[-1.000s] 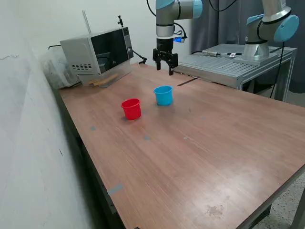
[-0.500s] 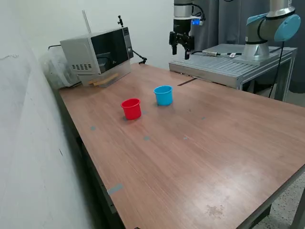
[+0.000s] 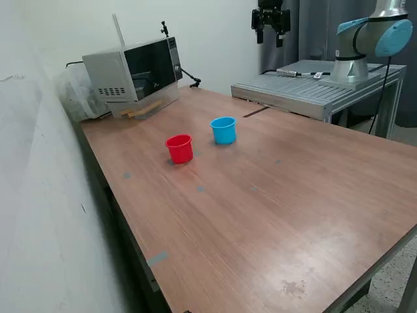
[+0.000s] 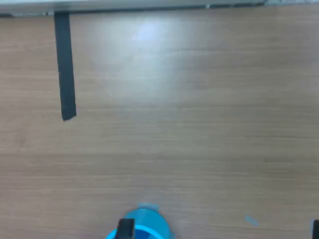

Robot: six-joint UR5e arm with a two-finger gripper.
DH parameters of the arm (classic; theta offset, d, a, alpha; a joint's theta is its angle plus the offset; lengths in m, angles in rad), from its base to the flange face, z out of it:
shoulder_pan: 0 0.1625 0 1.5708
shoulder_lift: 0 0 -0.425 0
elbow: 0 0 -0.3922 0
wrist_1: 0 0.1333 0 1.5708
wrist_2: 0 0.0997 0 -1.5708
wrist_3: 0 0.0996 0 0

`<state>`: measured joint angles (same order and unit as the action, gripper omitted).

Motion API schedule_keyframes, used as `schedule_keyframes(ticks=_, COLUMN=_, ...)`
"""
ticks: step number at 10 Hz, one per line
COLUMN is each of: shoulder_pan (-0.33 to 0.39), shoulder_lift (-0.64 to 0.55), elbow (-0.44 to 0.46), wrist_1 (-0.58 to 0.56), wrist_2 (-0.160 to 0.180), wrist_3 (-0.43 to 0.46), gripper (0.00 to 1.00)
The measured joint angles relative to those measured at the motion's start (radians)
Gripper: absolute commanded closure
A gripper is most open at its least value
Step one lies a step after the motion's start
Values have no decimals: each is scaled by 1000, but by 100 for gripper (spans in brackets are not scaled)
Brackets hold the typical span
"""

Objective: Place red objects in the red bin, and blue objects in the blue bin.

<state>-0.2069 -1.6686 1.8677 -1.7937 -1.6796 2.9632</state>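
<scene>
Cubes, red or dark blue, are nowhere on the tabletop [image 3: 273, 195] in either view; we cannot tell whether they sit inside the cups, whose interiors are not visible from the exterior view. The red bin [image 3: 180, 148] stands upright towards the exterior view's left of the table's middle, and the blue bin [image 3: 223, 130] stands upright just beside it, apart and not touching, nearer the far edge. In the wrist view only a part of the blue bin's rim shows at the picture's edge.

We judge both bins to be thin moulded plastic: light, fairly stiff at the rim, smooth, and easy to tip or slide if knocked. They taper to the base, so a hold across the rim would be safest, though the task leaves them standing. If the cubes turn up, we expect them to be light, rigid and small, best pinched across two flat opposite faces.

The gripper [image 3: 270, 36] hangs high above the far end of the table, well apart from both bins. Its fingers [image 3: 259, 32] stand apart with nothing between them. A strip of dark tape [image 4: 65, 64] lies on the wood. A microwave oven [image 3: 133, 72] sits at the far corner.
</scene>
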Motion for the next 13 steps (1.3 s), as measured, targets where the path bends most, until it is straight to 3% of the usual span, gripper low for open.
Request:
schedule_keyframes(ticks=3, shoulder_pan=52, shoulder_lift=-64, elbow=-114, wrist_1=160, wrist_2=2, wrist_3=59, gripper=0)
schedule_keyframes(ticks=5, shoulder_pan=73, shoulder_lift=-89, elbow=-142, wrist_1=211, wrist_2=4, wrist_3=80, gripper=0)
schedule_keyframes(ticks=13, shoulder_pan=70, shoulder_lift=-114, elbow=-145, wrist_1=247, wrist_2=5, wrist_3=86, gripper=0)
